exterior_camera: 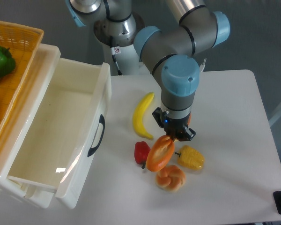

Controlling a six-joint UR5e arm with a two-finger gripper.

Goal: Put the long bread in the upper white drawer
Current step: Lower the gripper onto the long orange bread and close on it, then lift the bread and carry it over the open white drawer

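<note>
The long bread (160, 153) shows end-on as an orange-brown oval with a paler centre, hanging from my gripper (173, 136) well above the table. My gripper is shut on its middle and points straight down. The bread hangs between a red pepper (141, 152) on its left and a yellow pepper (191, 158) on its right. The upper white drawer (91, 108) stands pulled open at the left, empty inside, with a dark curved handle (97, 135) on its front. The drawer is well to the left of my gripper.
A yellow banana (143, 115) lies between the drawer and my gripper. A small knotted golden bun (170, 177) lies just below the bread. An orange woven basket (18, 51) with a green pepper (1, 61) sits at the far left behind the drawer.
</note>
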